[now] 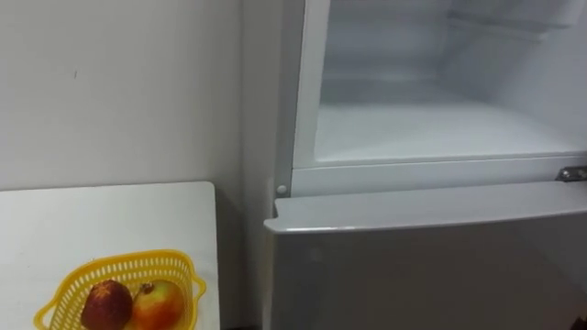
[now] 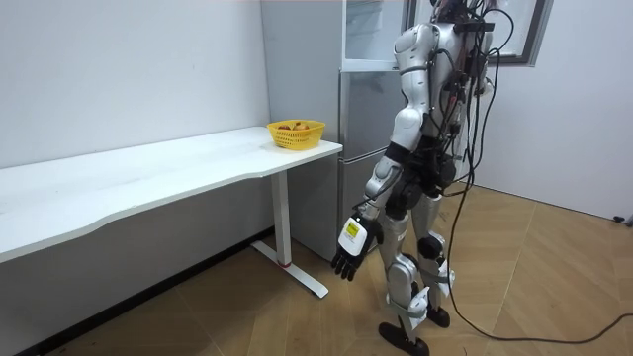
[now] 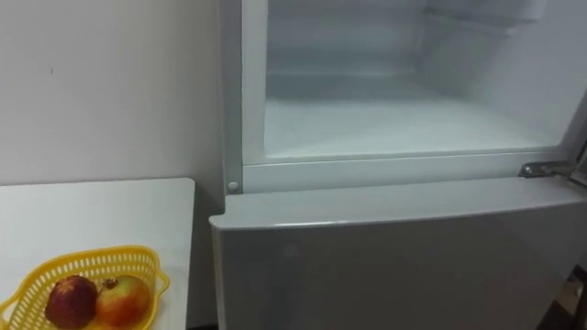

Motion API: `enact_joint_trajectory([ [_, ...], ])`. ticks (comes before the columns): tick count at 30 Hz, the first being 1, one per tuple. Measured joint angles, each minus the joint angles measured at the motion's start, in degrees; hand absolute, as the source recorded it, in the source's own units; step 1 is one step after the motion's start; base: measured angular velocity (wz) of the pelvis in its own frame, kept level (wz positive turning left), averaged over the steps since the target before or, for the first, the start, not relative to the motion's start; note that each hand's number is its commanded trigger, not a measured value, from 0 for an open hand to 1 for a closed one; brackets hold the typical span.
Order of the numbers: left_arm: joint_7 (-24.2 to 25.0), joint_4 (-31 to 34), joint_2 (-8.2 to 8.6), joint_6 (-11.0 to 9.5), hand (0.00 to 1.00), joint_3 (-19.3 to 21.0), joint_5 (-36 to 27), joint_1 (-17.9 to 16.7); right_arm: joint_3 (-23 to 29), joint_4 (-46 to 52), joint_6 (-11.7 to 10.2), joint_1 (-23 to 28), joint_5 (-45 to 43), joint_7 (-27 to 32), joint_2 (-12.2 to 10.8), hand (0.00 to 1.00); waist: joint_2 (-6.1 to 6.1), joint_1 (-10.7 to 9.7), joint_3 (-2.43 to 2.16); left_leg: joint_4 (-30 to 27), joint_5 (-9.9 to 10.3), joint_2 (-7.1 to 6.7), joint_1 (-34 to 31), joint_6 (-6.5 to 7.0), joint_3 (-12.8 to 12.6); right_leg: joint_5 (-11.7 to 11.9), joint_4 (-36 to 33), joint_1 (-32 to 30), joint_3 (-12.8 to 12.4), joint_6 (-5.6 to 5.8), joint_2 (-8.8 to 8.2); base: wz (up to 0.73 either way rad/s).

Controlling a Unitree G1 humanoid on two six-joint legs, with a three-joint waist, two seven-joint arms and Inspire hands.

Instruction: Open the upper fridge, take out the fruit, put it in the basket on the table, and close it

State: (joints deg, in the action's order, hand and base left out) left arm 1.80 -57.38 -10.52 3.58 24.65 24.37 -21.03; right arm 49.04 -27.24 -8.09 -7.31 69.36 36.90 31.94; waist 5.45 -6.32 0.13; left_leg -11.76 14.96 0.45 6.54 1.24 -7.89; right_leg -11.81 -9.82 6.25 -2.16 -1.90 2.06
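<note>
Stands on both legs close to the grey fridge (image 2: pixel 358 119), just past the end of the long white table (image 2: pixel 148 173). Lets the left arm hang down beside the leg, a bit bent, with the left hand (image 2: pixel 350 249) low near the knee. Holds nothing in that hand: fingers loose, a little bent, pointing at the floor. Shows all this in the room view, along with the yellow basket (image 2: pixel 297 133) sitting at the table's end next to the fridge. Looks, in the eye views, straight into the upper fridge box (image 1: pixel 440 128), open and white inside, with a flat white floor. Shows there too the shut lower door (image 1: pixel 422 266) just below, a small metal hinge (image 1: pixel 573 173) at the right edge, and the basket from close by. Has two fruits in the basket, touching: a dark red fruit (image 1: pixel 106 304) on the left and a yellow-red fruit (image 1: pixel 158 304) on the right. Cannot tell the fruits apart from the room view.
</note>
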Motion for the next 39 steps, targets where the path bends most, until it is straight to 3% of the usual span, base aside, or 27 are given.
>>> enact_joint_trajectory([
  [10, 0.1, -0.2, -0.05, 0.2, 0.0, 0.1, 0.0, 0.1, -0.5, 0.0, 0.7, -1.2, -0.2, 0.0, 0.5, 0.0, -0.32, -0.1, -0.11, 0.0, 0.0, 0.01, -0.9, 0.03, -0.1, 0.0, -0.9, -0.7, 0.1, 0.0, 0.01, 0.0],
  [13, 0.3, -1.1, -0.05, 0.2, 0.0, 0.1, 0.0, 0.0, -1.1, 0.7, 1.0, -1.2, -5.7, 1.0, 0.4, 0.0, -0.5, 0.1, -0.17, -0.1, -0.1, 0.01, -0.8, 0.04, -0.1, 0.0, -1.1, -0.7, 0.7, 0.0, -0.1, 0.0],
  [18, 1.6, -2.3, -0.04, 0.2, 0.0, 0.3, 0.0, 0.1, -2.8, 3.6, 4.0, -1.2, -16.2, 5.1, 0.4, 0.0, -0.49, 0.1, -0.16, 0.0, -0.6, -0.06, -0.7, -0.04, 0.0, 0.0, -1.6, -1.6, 0.8, -0.03, -0.15, -0.01],
  [23, 2.2, -2.3, -0.11, 0.0, 0.0, 2.3, 0.3, -0.3, -4.1, 6.8, 9.1, -1.2, -26.7, 9.8, 0.4, 0.0, -0.46, 0.2, -0.15, 0.1, -1.0, -0.1, -0.8, -0.18, -0.1, -0.3, -3.0, -2.7, 0.5, -0.27, -0.08, -0.05],
  [29, 2.6, -2.4, -0.09, -1.3, 0.0, 2.3, 0.3, -0.2, -5.7, 10.2, 12.9, -1.2, -30.5, 14.4, 0.4, 0.0, -0.42, 0.2, -0.13, 0.1, -1.3, -0.2, -0.8, -0.32, 0.0, -1.0, -4.2, -3.4, 0.5, -0.4, -0.11, -0.02],
  [33, 2.9, -2.4, -0.03, -2.4, 0.0, 3.7, 0.3, -0.1, -6.2, 10.5, 13.2, -1.2, -31.5, 15.6, 0.4, 0.0, -0.29, 0.4, -0.05, 0.1, -1.4, -0.24, -0.1, -0.44, -0.1, -1.7, -5.3, -3.4, 0.5, -0.64, -0.14, 0.0],
  [35, 2.7, -2.7, 0.11, -3.9, 0.0, 5.1, 0.1, -0.1, -6.3, 12.2, 14.5, -0.9, -31.6, 16.5, 0.4, 0.0, -0.26, 0.3, -0.03, 0.1, -1.5, -0.28, 0.0, -0.56, 0.0, -2.3, -6.1, -3.6, 0.4, -0.79, -0.15, 0.0],
  [39, 2.7, -4.1, 0.44, -4.8, 0.0, 6.5, 0.1, 0.1, -6.9, 14.0, 15.4, -0.9, -31.9, 18.3, 0.4, 0.0, -0.25, 0.3, -0.02, 0.1, -1.6, -0.22, -0.1, -0.82, 0.0, -2.7, -7.1, -4.3, 0.4, -1.17, -0.12, -0.04],
])
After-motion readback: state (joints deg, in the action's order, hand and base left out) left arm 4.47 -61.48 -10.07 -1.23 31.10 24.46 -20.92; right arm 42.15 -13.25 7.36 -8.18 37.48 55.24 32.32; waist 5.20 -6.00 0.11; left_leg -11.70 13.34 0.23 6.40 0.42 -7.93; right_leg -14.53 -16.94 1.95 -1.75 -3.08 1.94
